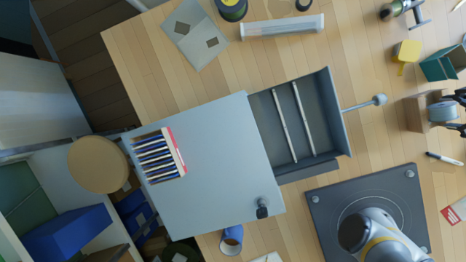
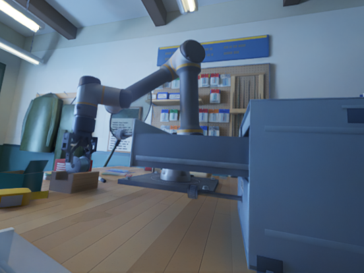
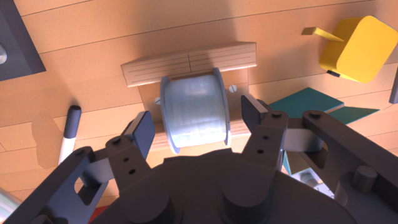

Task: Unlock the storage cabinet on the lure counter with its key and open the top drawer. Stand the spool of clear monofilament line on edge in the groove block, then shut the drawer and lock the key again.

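Note:
The wooden groove block [image 3: 191, 67] is partly hidden under the spool and my fingers; it sits on the counter's right side [image 1: 417, 111] [image 2: 73, 180]. The spool of clear monofilament line [image 3: 194, 111] [image 1: 442, 111] stands on edge in the block's groove. The grey storage cabinet [image 1: 211, 163] has its top drawer [image 1: 298, 120] pulled out, with two rails inside. The key [image 1: 261, 210] sits in the cabinet's top near the front corner. My gripper [image 3: 198, 120] [image 2: 77, 161] hovers right over the spool, one finger on each side of it. It is open and holds nothing.
A teal open box [image 1: 442, 65] and a yellow tape measure [image 3: 358, 48] lie beyond the block. A marker pen [image 3: 69, 134] lies beside it. The drawer's long handle knob [image 1: 379, 99] points toward the block. My base plate [image 1: 367, 207] sits close by.

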You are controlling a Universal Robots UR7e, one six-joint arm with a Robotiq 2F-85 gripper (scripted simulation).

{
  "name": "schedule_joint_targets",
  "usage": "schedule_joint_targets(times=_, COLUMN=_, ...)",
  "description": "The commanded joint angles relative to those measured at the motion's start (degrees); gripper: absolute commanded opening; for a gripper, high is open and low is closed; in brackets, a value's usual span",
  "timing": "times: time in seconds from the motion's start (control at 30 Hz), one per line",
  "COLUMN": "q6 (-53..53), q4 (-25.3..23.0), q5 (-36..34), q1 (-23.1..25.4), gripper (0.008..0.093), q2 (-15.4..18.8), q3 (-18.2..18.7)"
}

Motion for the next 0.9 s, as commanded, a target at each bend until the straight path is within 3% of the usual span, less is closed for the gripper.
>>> schedule_joint_targets(times=0.0, q6=0.00, q4=0.25, q5=0.00, q1=0.00, gripper=0.0830, q2=-0.24, q3=-0.16)
schedule_joint_targets(times=0.53, q6=0.00, q4=8.27, q5=0.00, q1=0.00, gripper=0.0830, q2=-4.64, q3=-3.76)
schedule_joint_targets(times=0.87, q6=0.00, q4=9.75, q5=0.00, q1=0.00, gripper=0.0820, q2=-5.33, q3=-4.49)
